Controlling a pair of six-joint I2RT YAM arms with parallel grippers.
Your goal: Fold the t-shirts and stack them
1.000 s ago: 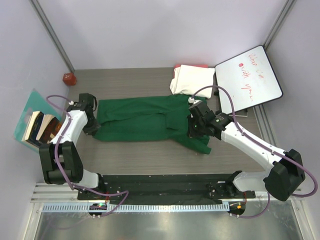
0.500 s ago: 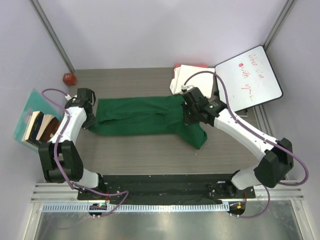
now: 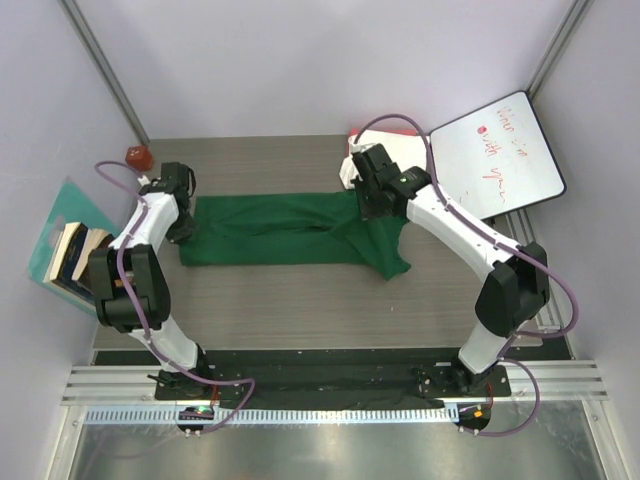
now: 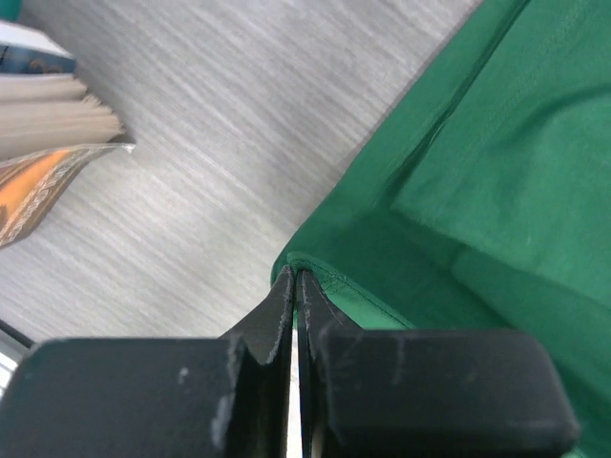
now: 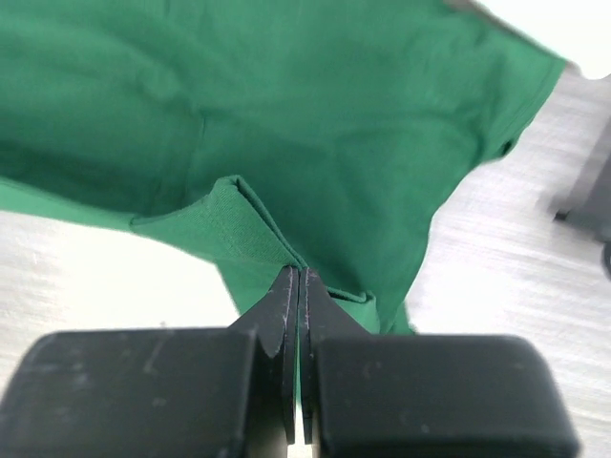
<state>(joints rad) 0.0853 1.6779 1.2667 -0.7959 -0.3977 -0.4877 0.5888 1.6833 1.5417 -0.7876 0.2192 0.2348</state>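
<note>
Now both grippers pinch the dark green t-shirt (image 3: 280, 232), which lies across the middle of the overhead frame: the left gripper (image 4: 296, 279) is clamped on its left edge, the right gripper (image 5: 298, 275) on a fold at its right. Both ends should travel together, evenly, with the cloth taut. The red writing on the whiteboard (image 3: 497, 152), upper right, is illegible.

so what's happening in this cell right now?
Mid-fold on the green t-shirt. The left gripper is pinched shut on its left edge, the right gripper shut on a fold at its right end. The shirt lies in a long band across the table; the white folded shirt sits just beyond.
</note>
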